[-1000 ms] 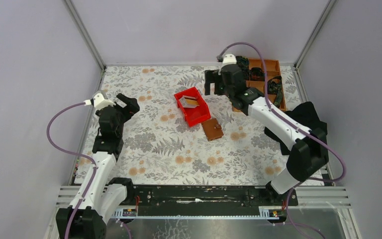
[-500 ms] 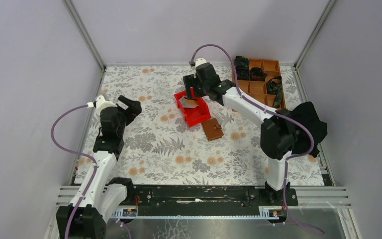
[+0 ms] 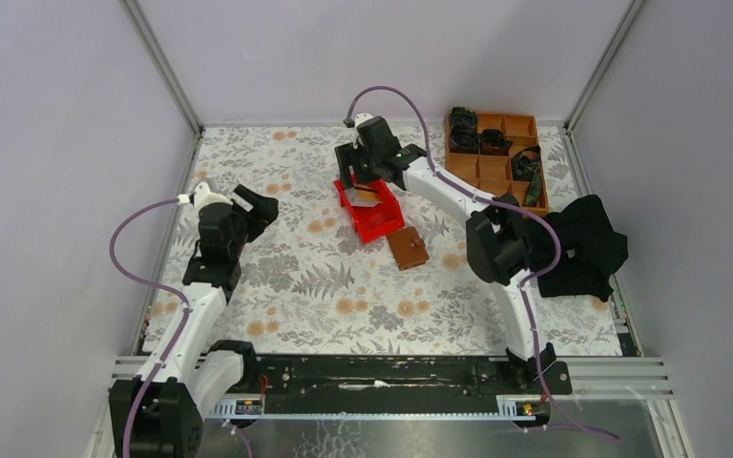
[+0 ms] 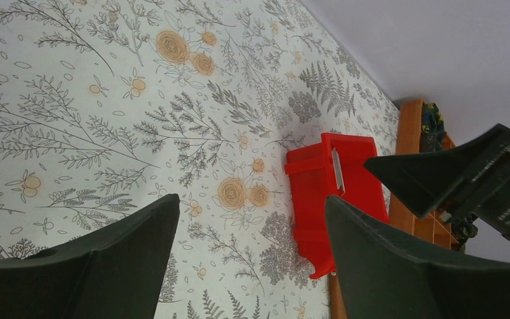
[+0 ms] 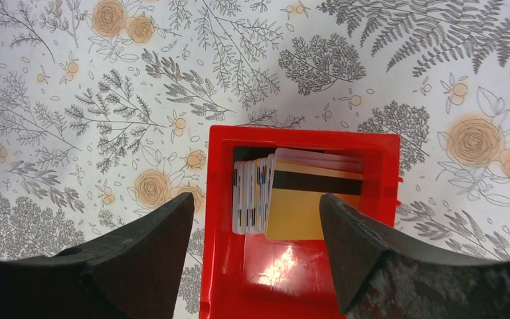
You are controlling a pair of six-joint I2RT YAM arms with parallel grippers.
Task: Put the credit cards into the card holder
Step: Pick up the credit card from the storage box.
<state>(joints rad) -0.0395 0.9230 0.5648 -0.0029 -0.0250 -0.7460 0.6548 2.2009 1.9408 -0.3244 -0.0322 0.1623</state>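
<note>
**In the red bin, a stack of cards under a spread right gripper**

Inside the red bin (image 5: 239, 279), the credit cards (image 5: 312, 206) stand as a tight stack against the end wall that lies farthest from the arm bases. The front card shows a tan-yellow face with a dark stripe across its top. The cards behind it show white, cream, pinkish and reddish edges. The rest of the bin floor is bare, shiny red plastic.

The card holder (image 3: 408, 248) lies folded shut and flat on the floral table cover (image 3: 286, 286), just beside the bin's near right corner. I cannot tell whether the two touch. Well to the right of the bin sits an orange-brown compartment tray (image 3: 511, 124). Several of its cells hold dark small items too small to identify. A crumpled black cloth (image 3: 587, 243) lies right of the bin, nearer the bases than the tray.

The right arm stretches far out from its base, with its wrist over the bin's far end. The right gripper (image 5: 255, 203) points down at the stack with its fingers wide apart, one on each side of the cards. It is above them and touching nothing.

The left arm is bent at the elbow, well to the left of the bin. The left gripper (image 4: 251, 203) is raised off the table and aimed toward the bin, its fingers spread and empty.
</note>
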